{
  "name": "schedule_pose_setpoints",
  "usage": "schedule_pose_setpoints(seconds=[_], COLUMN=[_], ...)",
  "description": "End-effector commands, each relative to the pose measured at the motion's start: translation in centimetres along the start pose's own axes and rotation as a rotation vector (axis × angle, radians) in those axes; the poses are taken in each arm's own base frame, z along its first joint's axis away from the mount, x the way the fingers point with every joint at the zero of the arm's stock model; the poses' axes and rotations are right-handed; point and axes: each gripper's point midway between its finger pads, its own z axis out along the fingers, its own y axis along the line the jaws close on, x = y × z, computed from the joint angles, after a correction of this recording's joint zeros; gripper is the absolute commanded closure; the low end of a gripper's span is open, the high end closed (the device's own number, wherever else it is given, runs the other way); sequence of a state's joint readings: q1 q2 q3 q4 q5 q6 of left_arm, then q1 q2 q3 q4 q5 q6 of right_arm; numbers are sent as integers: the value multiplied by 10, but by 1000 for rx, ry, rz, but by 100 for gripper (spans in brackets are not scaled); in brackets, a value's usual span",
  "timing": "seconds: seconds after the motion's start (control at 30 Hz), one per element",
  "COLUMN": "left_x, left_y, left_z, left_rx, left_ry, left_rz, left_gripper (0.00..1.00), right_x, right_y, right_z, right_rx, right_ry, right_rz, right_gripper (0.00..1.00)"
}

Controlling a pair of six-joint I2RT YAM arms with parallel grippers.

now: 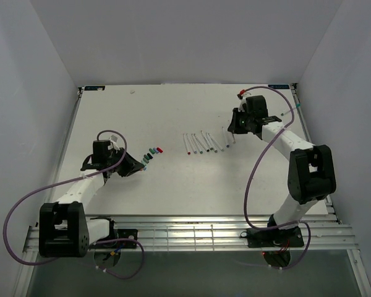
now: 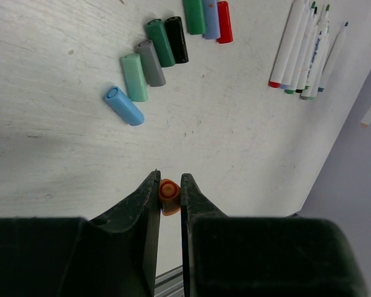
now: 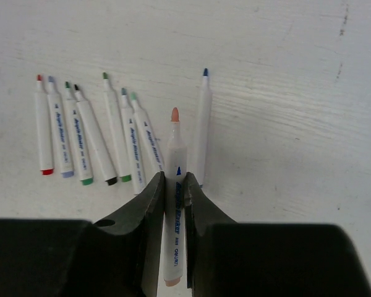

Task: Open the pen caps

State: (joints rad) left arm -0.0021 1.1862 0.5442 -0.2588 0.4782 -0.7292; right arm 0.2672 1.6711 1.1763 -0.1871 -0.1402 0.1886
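The left gripper [image 2: 169, 179] is clenched on a short orange plastic pen cap [image 2: 169, 197], pinched between its two black fingers just above the white table top [image 2: 62, 161]. The cap is seen almost end-on, so its long axis seems to run roughly along the fingers; the exact tilt is unclear. Beyond it eight loose cylindrical caps [image 2: 160, 42] lie side by side in a curving row, long axes pointing away from the camera: light blue nearest and skewed, then mint, grey, dark green, black, green, lilac and red. The left wrist view best makes out those colours; from above they are a small coloured line. Farther right lies a group of uncapped white pens [image 1: 201, 143], roughly parallel. At its right end the right gripper [image 3: 173, 179] grasps a white pen barrel with an orange tip [image 3: 175, 148], tip pointing away from the wrist, a blue-tipped pen [image 3: 202, 124] just beside it. From above that grasp is too small to judge. One more pen [image 1: 289, 114] lies apart near the table's right edge.
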Motion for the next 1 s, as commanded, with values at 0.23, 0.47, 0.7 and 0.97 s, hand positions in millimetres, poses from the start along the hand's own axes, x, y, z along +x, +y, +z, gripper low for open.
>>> schedule_pose_setpoints(seconds=[0.23, 0.47, 0.7, 0.97], left_x=[-5, 1, -2, 0], left_y=[21, 33, 37, 42], left_z=[6, 20, 28, 35], left_rx=[-125, -157, -173, -190], left_ry=[15, 66, 67, 90], left_rz=[0, -52, -81, -101], left_gripper=[90, 89, 81, 65], right_x=[7, 4, 3, 9], right_y=[-41, -52, -52, -50], right_z=[33, 43, 48, 53], right_rx=[57, 58, 35, 8], right_ry=[67, 73, 74, 86], right_rz=[-14, 4, 7, 0], right_gripper=[92, 92, 92, 92])
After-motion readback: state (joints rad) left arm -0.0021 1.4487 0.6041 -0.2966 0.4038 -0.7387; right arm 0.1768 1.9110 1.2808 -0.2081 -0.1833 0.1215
